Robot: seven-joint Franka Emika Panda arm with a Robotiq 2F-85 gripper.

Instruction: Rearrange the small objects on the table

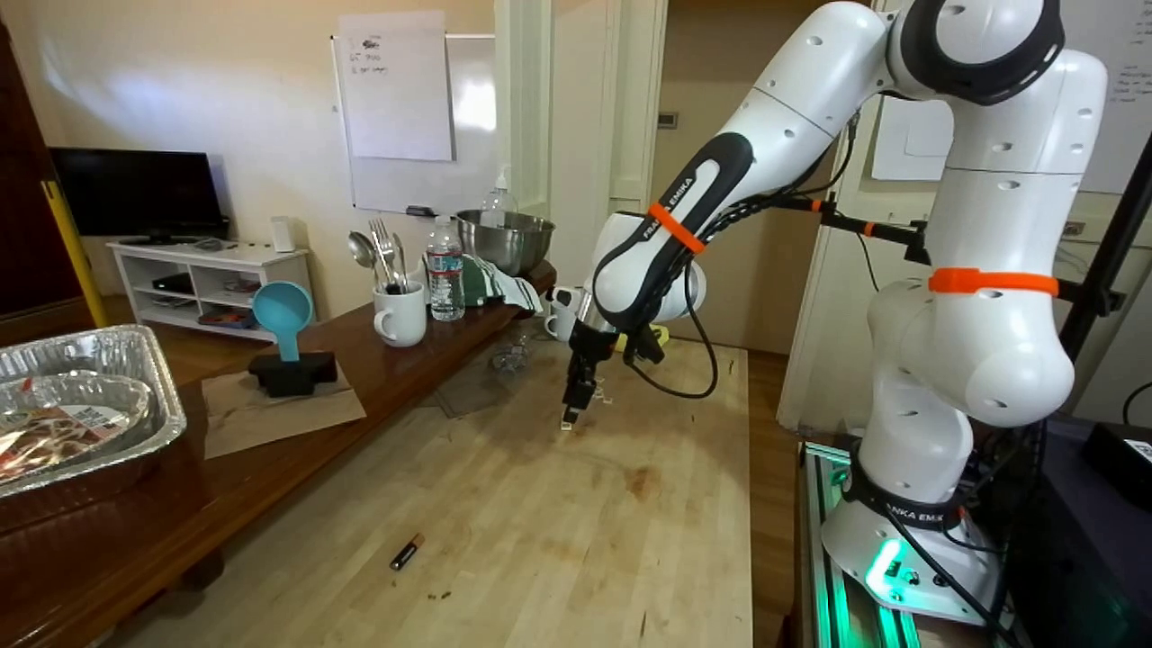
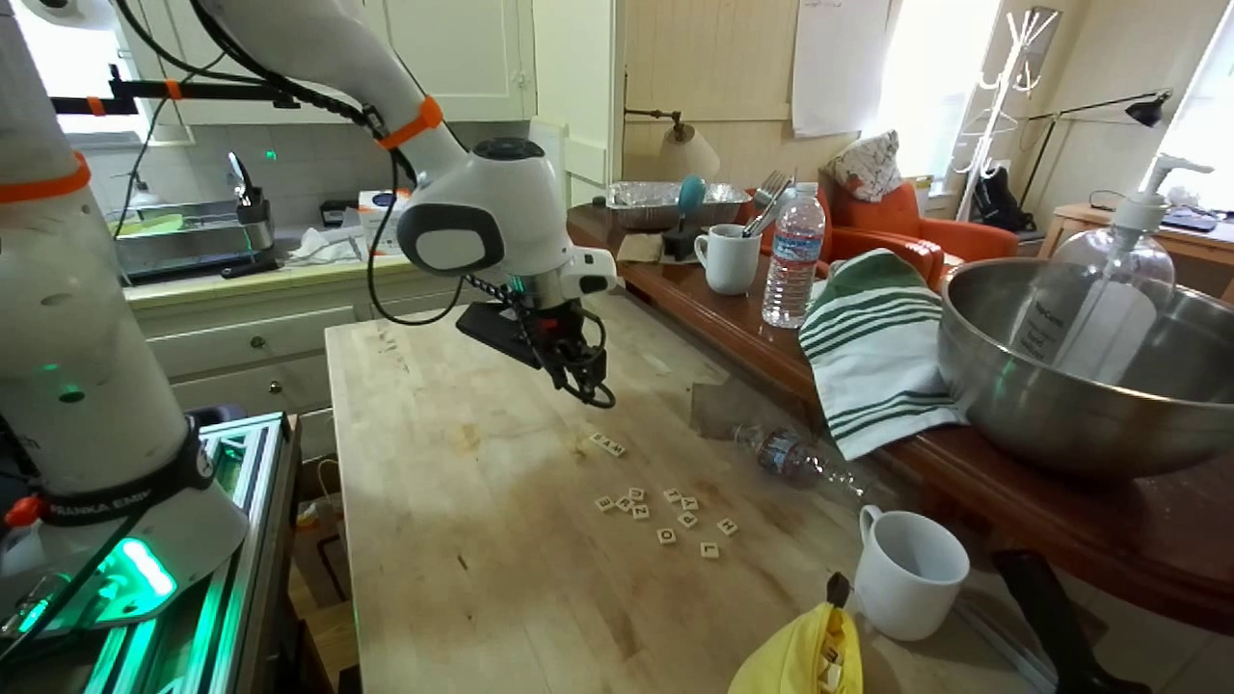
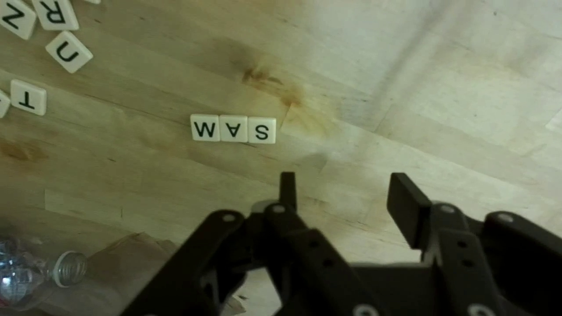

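Note:
Three white letter tiles form a touching row [image 3: 233, 128] on the pale wooden table [image 3: 395, 66], left of my fingertips in the wrist view. The row also shows in an exterior view [image 2: 607, 444]. Several loose letter tiles [image 2: 641, 512] are scattered nearby; some show at the wrist view's upper left, such as the U tile [image 3: 69, 52]. A battery [image 1: 407, 551] lies on the table in an exterior view. My gripper [image 3: 340, 188] is open, with nothing between its fingers, above the table beside the row. In an exterior view the gripper [image 1: 573, 421] partly hides the tiles.
A clear plastic bottle [image 2: 795, 458] lies on the table by a brown paper piece [image 2: 723, 412]. A white mug [image 2: 911, 573] and a yellow pouch [image 2: 795, 655] stand at the near end. A raised dark wooden counter [image 1: 360, 360] with a bowl [image 1: 508, 241] borders the table.

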